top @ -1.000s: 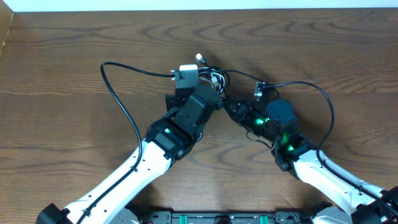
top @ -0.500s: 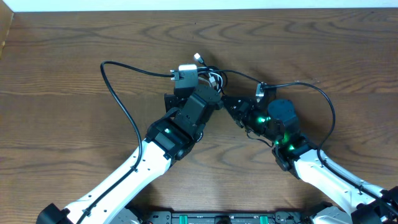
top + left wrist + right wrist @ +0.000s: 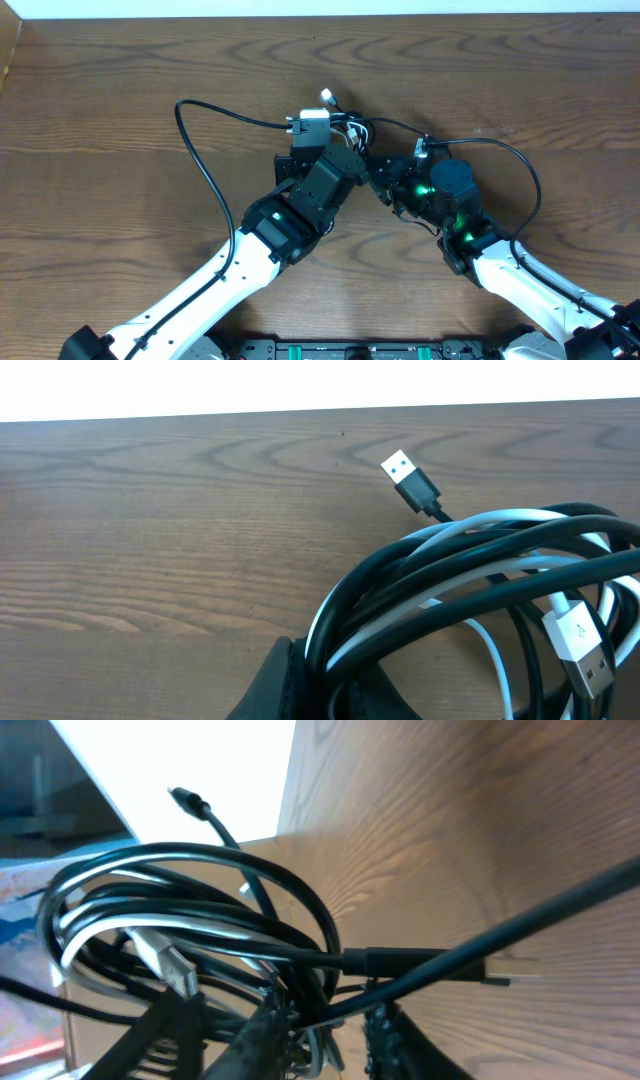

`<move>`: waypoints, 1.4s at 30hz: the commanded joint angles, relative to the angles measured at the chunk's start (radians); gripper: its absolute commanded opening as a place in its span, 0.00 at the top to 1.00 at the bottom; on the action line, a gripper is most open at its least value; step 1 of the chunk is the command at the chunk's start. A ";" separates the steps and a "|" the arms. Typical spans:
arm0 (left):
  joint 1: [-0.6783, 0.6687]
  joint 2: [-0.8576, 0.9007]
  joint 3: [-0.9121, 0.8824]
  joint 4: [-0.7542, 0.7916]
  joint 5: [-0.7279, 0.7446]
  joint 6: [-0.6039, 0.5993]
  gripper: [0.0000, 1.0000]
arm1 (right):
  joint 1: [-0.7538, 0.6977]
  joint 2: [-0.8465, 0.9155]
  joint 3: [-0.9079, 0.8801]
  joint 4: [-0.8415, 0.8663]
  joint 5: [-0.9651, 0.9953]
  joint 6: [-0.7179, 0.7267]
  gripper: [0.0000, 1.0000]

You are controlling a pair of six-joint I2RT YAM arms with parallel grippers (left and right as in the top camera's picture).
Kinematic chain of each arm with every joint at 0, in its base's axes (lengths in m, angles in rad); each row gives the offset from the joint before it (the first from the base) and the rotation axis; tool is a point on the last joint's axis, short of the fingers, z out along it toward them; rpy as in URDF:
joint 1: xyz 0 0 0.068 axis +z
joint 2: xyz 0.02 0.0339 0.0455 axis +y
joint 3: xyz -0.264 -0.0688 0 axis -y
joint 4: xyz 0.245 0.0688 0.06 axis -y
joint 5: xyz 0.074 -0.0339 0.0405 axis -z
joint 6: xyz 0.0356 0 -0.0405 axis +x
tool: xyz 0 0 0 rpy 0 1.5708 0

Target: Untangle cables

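Left fingers (image 3: 285,685) are pinching the base of the coiled cables (image 3: 470,560), with the loops rising out of them. My right fingers (image 3: 262,1035) are straddling several black strands from the opposite side, and I cannot tell whether they are biting or only standing around them. To do this well, I judge I should be anchoring with the left and drawing out one strand with the right. That pull should be slow and away from the knot, since a hard tug on the whole bundle would likely cinch it. The free USB plug (image 3: 408,475) is pointing toward the far edge and looks the easiest end to feed back through. The white cable (image 3: 575,645) is threading between the black ones. The bundle is sitting roughly midway between the counter's (image 3: 120,80) left and right edges, nearer the far edge, directly between both sets of fingers.
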 commanded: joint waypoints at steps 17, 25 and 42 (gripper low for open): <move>-0.006 -0.087 -0.001 0.006 -0.015 0.003 0.92 | -0.003 0.007 0.001 -0.093 -0.018 -0.107 0.89; -0.006 -0.064 -0.001 0.006 -0.188 0.020 0.92 | -0.008 0.006 0.001 0.018 -0.169 -0.132 0.80; -0.008 -0.055 -0.001 -0.013 -0.128 0.029 0.93 | -0.016 0.007 0.001 0.106 -0.073 -0.003 0.71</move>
